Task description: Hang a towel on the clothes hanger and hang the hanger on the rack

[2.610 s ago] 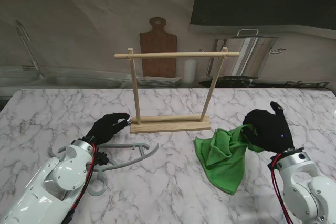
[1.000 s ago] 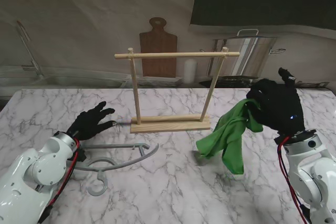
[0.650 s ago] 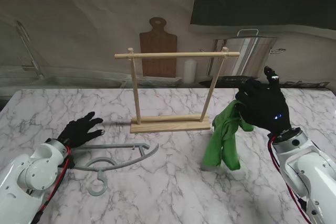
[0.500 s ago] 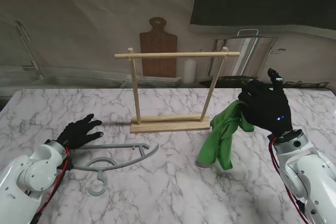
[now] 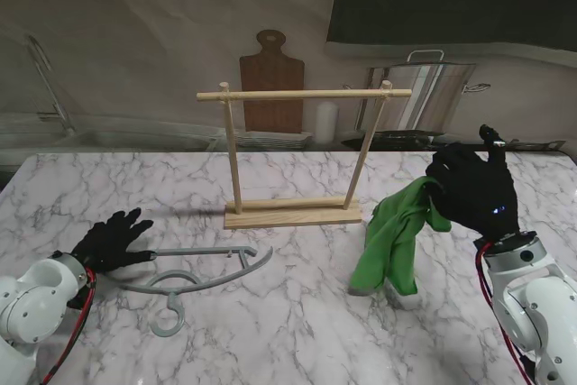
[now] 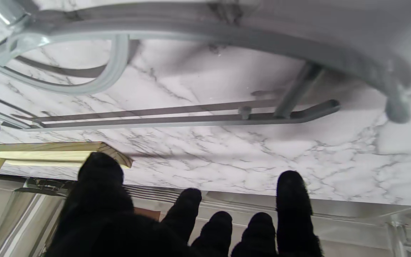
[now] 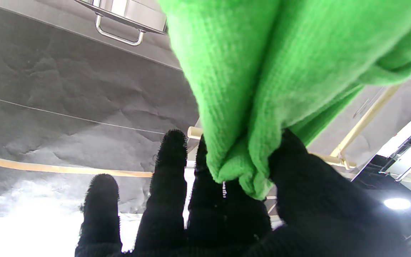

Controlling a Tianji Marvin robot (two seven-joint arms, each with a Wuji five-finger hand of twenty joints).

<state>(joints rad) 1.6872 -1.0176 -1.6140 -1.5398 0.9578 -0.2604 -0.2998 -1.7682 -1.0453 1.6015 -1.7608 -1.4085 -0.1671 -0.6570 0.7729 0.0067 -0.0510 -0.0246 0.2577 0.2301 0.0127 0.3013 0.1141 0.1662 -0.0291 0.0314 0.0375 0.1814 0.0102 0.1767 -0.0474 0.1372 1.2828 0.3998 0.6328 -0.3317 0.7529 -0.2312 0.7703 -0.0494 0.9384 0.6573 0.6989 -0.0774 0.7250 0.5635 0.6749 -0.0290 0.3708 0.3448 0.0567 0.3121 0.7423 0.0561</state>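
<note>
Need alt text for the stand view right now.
The right hand holds a green towel lifted, its lower end near the marble table. The left hand is open beside a grey hanger lying flat before the wooden rack.

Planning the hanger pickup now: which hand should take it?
Left, probably. The left hand is open beside the hanger lying on the table, while the right hand is busy holding the towel up.
</note>
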